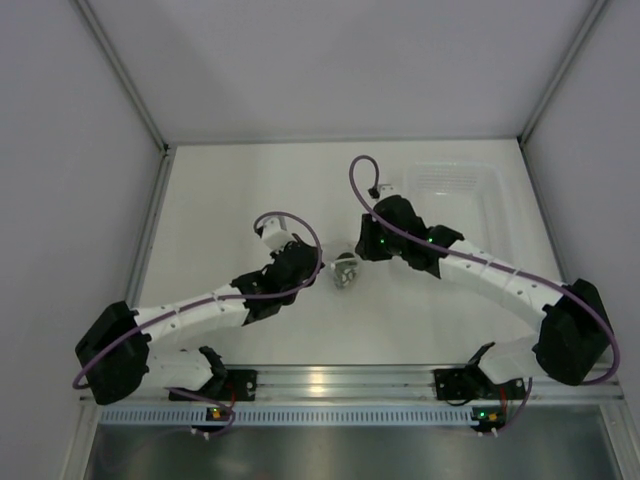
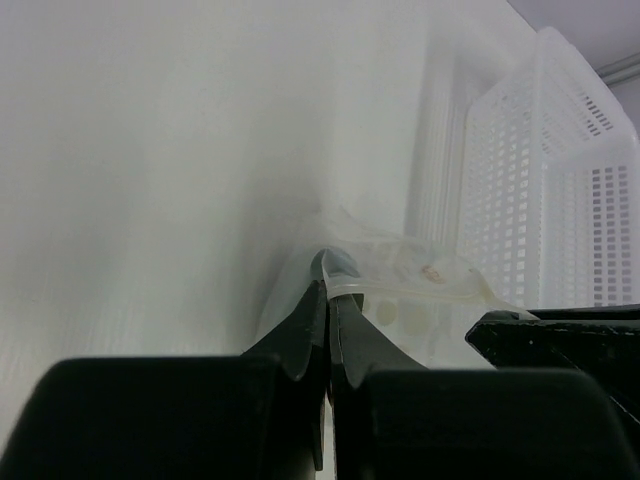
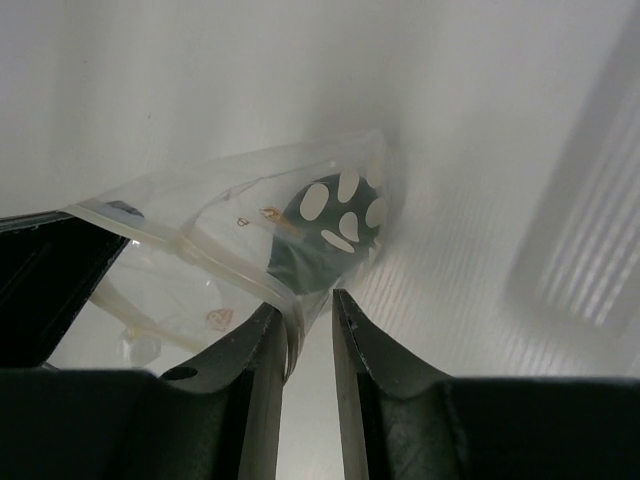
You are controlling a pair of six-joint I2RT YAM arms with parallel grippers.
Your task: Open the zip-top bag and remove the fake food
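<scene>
Step in hand: opening the zip-top bag (image 3: 190,225), by my reading; both pincers meet at its mouth, near the middle of the worktop (image 1: 250,190)
Left pincer (image 2: 328,292): closed on one lip of the bag
Right pincer (image 3: 306,305): jaws a little apart; the other lip lies against one inner face, not pinched
Fake food (image 3: 300,262): inside the bag, at the end far from the right pincer, dark green behind white spots
Next move: probably a firm pinch by the right pincer on its lip, then a pull apart against the left
Hard to make out: whether the zip has parted at all; the film is clear and creased
Hidden: from overhead the arms cover only a small part of the bag; whether it rests on the worktop I cannot tell
Tray (image 1: 455,190): well apart from the bag, cut off in the left wrist view
</scene>
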